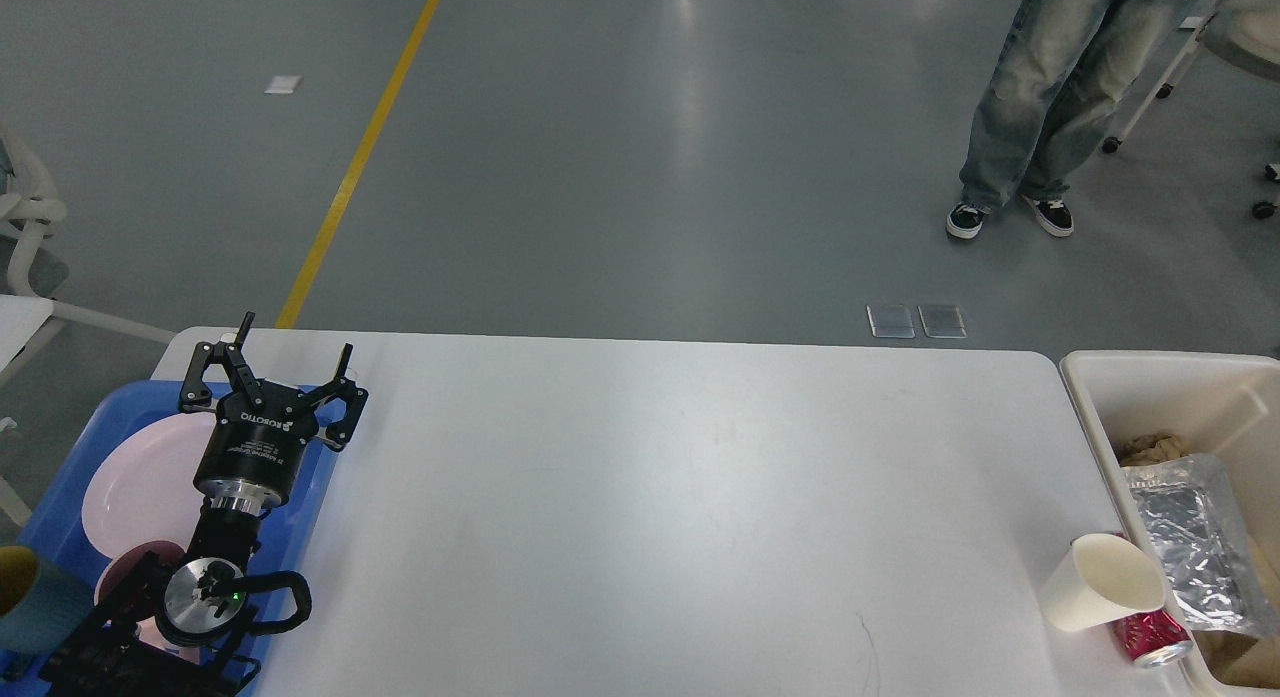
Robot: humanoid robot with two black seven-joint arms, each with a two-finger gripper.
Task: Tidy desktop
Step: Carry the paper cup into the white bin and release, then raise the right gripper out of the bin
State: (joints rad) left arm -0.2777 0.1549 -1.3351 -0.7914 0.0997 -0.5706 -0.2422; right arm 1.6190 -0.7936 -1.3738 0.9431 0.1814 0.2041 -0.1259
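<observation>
Left hand idle, fingers spread wide, over blue tray; right hand out of view, state unknown; next, probably: clear paper cup and red can off surface into beige bin.

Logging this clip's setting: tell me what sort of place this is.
Probably a robotics lab or workshop hall: a grey floor with a yellow line, a white desktop between a blue tray and a beige bin, and a bystander's legs nearby.
</observation>
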